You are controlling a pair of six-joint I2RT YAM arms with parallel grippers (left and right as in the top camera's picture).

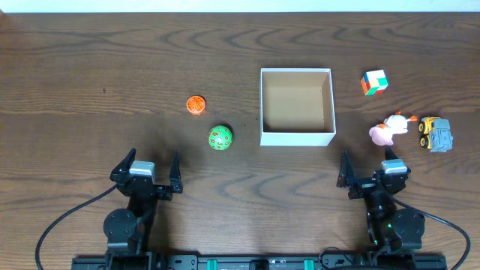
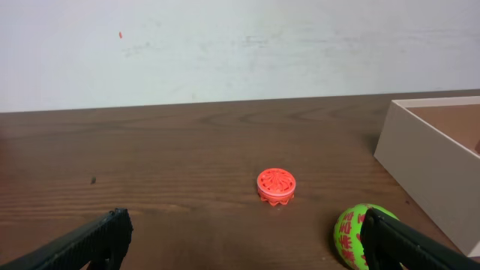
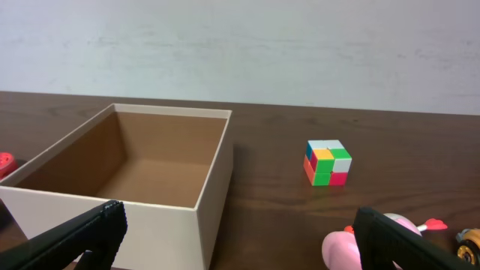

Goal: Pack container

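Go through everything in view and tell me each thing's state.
White-walled square cardboard container: open-topped, empty.
Left claw: open, holding nothing.
Right claw: open, holding nothing.
Orange ridged plastic disc: lying flat, outside the container.
Green patterned ball: outside the container.
Multicoloured puzzle cube: outside the container.
Pink and white duck toy: outside the container.
Yellow and grey toy truck: outside the container.

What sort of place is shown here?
Likely a robot lab bench: a wooden table with a plain white wall behind, and a puzzle cube, green ball and open container set out.
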